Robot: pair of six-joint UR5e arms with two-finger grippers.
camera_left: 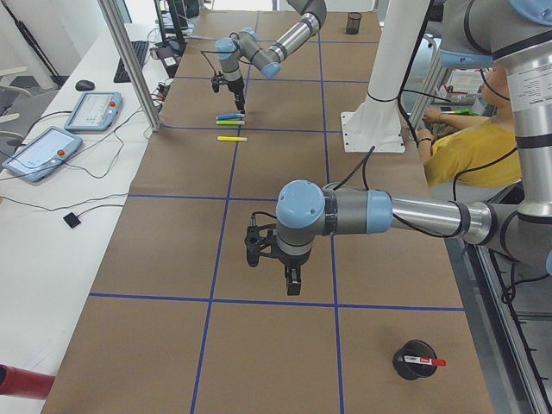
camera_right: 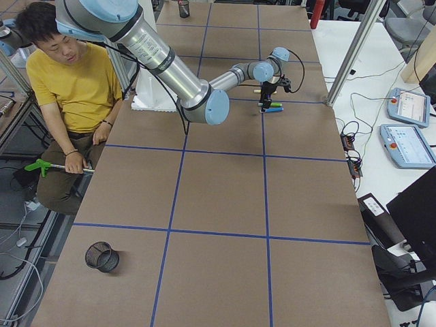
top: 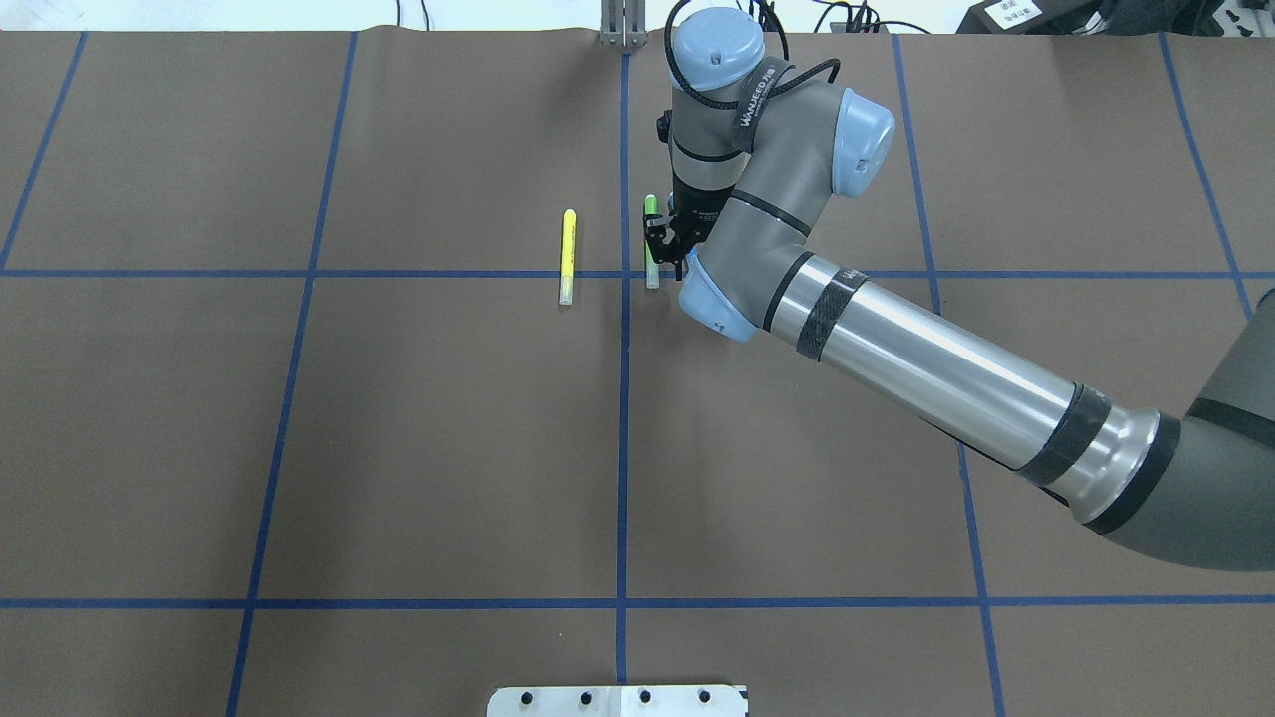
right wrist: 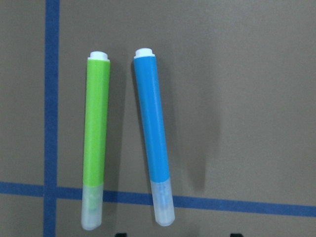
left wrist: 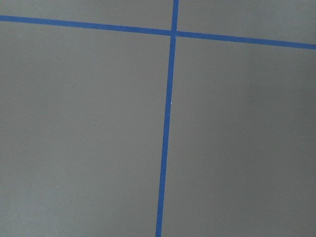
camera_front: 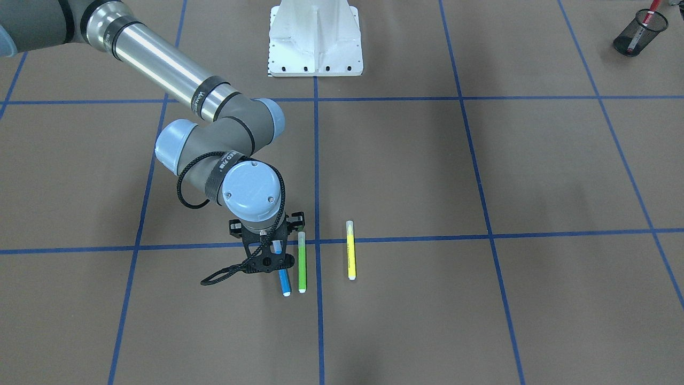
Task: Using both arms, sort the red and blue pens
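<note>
Hovering over blue pen (right wrist: 154, 143), right end effector (camera_front: 267, 259) spread wide, green pen (right wrist: 96, 143) just beside, left end effector (camera_left: 276, 266) opening impossible to tell

Front cam faces robot, steep down, pedestal (camera_front: 315, 43) at top. Overhead looks fwd from behind; both share green marker (camera_front: 302, 262), yellow marker (camera_front: 351, 256). Side cams at ends of table (camera_left: 172, 224) look along it, far off. Wrist cams v. close, straight down: R on blue pen (right wrist: 154, 143) + green, L on tape cross (left wrist: 173, 33).
</note>
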